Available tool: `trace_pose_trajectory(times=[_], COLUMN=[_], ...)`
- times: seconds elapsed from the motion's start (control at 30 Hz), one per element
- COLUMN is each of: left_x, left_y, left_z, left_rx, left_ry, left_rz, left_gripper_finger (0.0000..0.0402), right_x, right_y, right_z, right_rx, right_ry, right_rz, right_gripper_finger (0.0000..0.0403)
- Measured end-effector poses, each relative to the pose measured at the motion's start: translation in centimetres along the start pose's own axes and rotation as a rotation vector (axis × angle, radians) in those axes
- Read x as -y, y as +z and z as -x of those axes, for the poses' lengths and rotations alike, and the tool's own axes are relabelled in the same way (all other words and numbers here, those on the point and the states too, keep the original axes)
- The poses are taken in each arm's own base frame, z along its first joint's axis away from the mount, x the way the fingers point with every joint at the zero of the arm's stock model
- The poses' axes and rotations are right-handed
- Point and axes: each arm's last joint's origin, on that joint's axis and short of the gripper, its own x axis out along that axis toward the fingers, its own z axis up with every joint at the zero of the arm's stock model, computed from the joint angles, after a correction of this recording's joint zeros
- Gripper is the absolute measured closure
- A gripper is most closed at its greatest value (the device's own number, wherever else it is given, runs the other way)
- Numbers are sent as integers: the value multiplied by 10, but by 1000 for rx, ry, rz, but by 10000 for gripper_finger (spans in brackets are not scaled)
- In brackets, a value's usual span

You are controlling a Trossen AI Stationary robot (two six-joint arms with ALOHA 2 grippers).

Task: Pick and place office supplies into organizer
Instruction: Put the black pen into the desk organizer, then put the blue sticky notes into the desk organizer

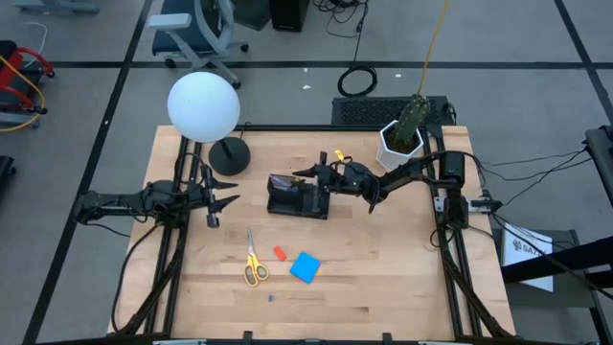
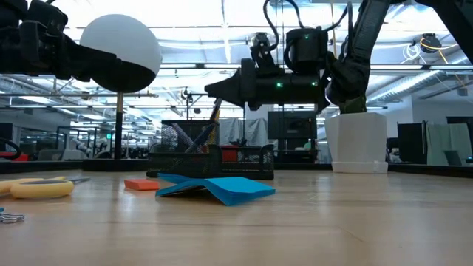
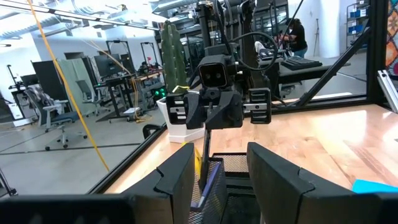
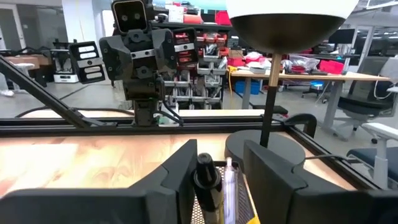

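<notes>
The right gripper (image 1: 305,174) hovers at mid-frame in the high view, directly over the black organizer (image 1: 297,197), its fingers parted around a black pen (image 4: 205,180) standing in the cup section beside other pens. Whether the fingers actually grip the pen I cannot tell. The left gripper (image 1: 226,192) waits at the left, fingers partly open and empty. The pens look placed; the yellow-handled scissors (image 1: 253,263), red eraser (image 1: 280,253) and blue pad (image 1: 306,267) lie on the table (image 1: 383,278), lower centre, yet to go.
</notes>
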Motion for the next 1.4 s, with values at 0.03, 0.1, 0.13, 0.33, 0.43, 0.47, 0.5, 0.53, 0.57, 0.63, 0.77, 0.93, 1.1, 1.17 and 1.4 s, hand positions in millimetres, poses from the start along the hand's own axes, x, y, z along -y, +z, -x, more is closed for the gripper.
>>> trace_pose_trajectory(times=[0.03, 0.1, 0.13, 0.33, 0.43, 0.47, 0.5, 0.53, 0.57, 0.63, 0.77, 0.93, 1.1, 1.17, 1.4], left_x=[0, 0, 0, 0, 0, 0, 0, 0, 0, 0, 0, 0, 0, 0, 0], left_y=[0, 0, 0, 0, 0, 0, 0, 0, 0, 0, 0, 0, 0, 0, 0], left_z=[0, 0, 0, 0, 0, 0, 0, 0, 0, 0, 0, 0, 0, 0, 0], left_rx=[0, 0, 0, 0, 0, 0, 0, 0, 0, 0, 0, 0, 0, 0, 0], left_ry=[0, 0, 0, 0, 0, 0, 0, 0, 0, 0, 0, 0, 0, 0, 0], left_rz=[0, 0, 0, 0, 0, 0, 0, 0, 0, 0, 0, 0, 0, 0, 0], left_gripper_finger=[247, 247, 247, 247, 247, 247, 247, 247, 247, 247, 247, 247, 247, 247, 247], right_x=[0, 0, 0, 0, -1, -1, -1, -1, 0, 1, 6, 7, 1, -3, -12], right_y=[0, 0, 0, 1, 1, 1, 1, 1, 2, 3, 11, 22, 23, 21, 18], right_z=[0, 0, 0, 0, 0, 0, 0, 0, 0, 0, -7, -24, -36, -36, -34], right_rx=[-1, -1, -1, 6, 8, 8, 8, 10, 19, 31, 57, 38, -61, -81, -115], right_ry=[1, 1, 1, 1, 2, 2, 2, 1, -6, -52, -107, -67, 17, 28, 51], right_rz=[0, 8, 15, 35, 36, 37, 37, 37, 38, 40, 42, 47, 52, 70, 81], right_gripper_finger=[277, 274, 273, 274, 277, 279, 281, 283, 286, 290, 301, 313, 320, 321, 319])
